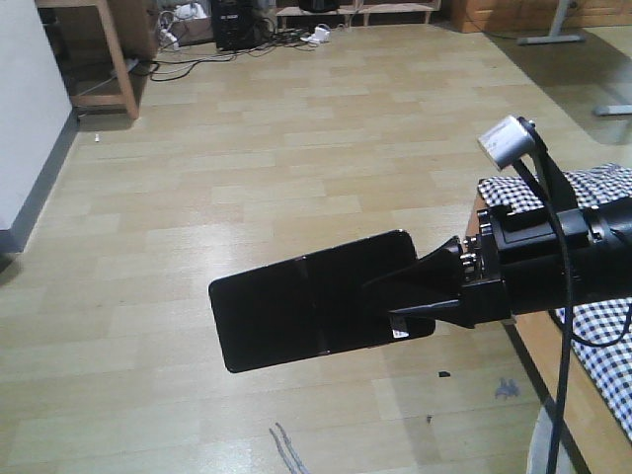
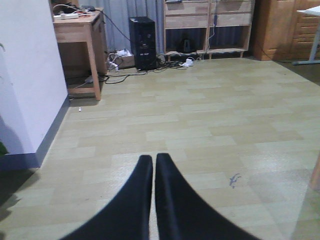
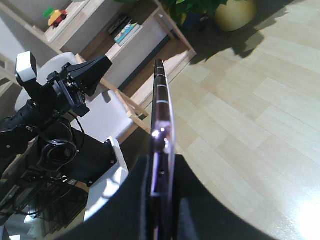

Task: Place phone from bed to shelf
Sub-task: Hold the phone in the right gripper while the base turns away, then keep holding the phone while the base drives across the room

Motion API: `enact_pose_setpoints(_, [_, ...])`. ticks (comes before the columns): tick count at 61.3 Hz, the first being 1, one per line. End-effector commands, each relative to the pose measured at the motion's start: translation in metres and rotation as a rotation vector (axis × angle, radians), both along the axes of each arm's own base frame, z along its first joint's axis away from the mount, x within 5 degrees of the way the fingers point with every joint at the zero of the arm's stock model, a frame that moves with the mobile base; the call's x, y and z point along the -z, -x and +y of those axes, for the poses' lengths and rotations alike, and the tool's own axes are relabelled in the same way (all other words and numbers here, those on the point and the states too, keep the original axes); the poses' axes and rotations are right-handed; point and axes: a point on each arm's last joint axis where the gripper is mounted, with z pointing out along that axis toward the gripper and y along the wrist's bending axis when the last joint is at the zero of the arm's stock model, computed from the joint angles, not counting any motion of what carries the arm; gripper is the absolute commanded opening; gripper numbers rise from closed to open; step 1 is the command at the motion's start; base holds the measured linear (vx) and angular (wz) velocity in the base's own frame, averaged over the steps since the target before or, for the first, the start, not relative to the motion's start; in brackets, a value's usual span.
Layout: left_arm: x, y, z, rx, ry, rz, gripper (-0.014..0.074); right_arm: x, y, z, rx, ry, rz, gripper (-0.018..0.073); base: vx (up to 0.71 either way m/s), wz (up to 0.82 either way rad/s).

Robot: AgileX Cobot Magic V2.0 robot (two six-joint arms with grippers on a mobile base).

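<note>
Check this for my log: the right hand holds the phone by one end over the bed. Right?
No. The right hand does hold the phone by one end, but over the wooden floor, beside the bed; the front view shows it.

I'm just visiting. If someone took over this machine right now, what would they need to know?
Right gripper: shut on the phone, which it holds in the air above the floor, clear of the bed.
Left gripper: shut, empty.
Done: the phone is picked up.
Left: carry the phone to the shelf, set it down and release.
</note>
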Motion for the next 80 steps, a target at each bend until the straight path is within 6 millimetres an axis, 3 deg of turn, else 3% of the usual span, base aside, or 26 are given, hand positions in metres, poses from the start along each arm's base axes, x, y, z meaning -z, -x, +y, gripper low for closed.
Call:
enact_pose_setpoints(1, [-0.0061,-0.0005,0.0009,-0.011,0.006,-0.076,0.0001,-0.0227,0.0093,0.0025,-0.043,-0.111,-0.021,-0.0001,-0.06,0.22])
enact_pose_setpoints(80, [-0.0061,-0.0005,0.0009,-0.011,0.006,-0.076,0.0001,-0.0226,0.0094,0.0025,-0.043,-0.110,-0.021,-0.0001,0.03,0.04])
